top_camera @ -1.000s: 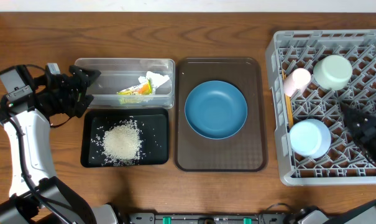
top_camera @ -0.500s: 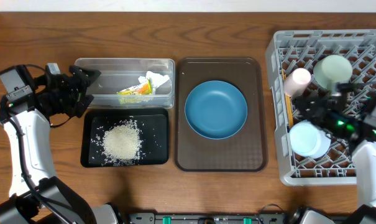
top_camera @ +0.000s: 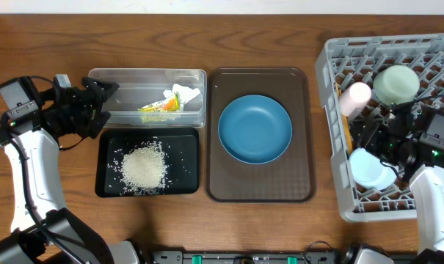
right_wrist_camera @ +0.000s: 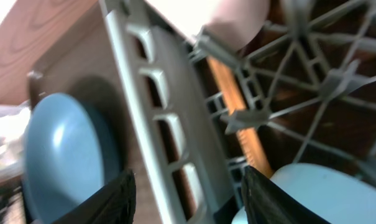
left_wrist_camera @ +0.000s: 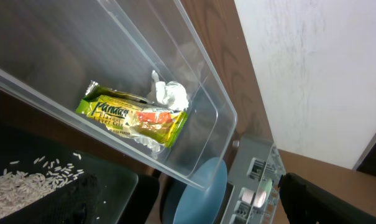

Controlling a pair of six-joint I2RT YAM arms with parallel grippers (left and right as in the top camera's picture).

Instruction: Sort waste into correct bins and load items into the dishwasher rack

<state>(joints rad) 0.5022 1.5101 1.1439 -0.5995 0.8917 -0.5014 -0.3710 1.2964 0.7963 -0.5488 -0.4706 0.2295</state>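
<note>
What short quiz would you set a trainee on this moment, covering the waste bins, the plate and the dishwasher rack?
1. Open: what does the large dark-blue round plate rest on?
2. Count: how many pieces of waste lie in the clear plastic rectangular tub?
3. True or false: the loose white rice grains lie in the clear tub.

Key
1. The brown rectangular serving tray, not the grey plastic dishwasher rack.
2. Two: the yellow-green-orange snack wrapper and the crumpled white paper napkin.
3. False: they lie in the shallow black rectangular tray.
</note>
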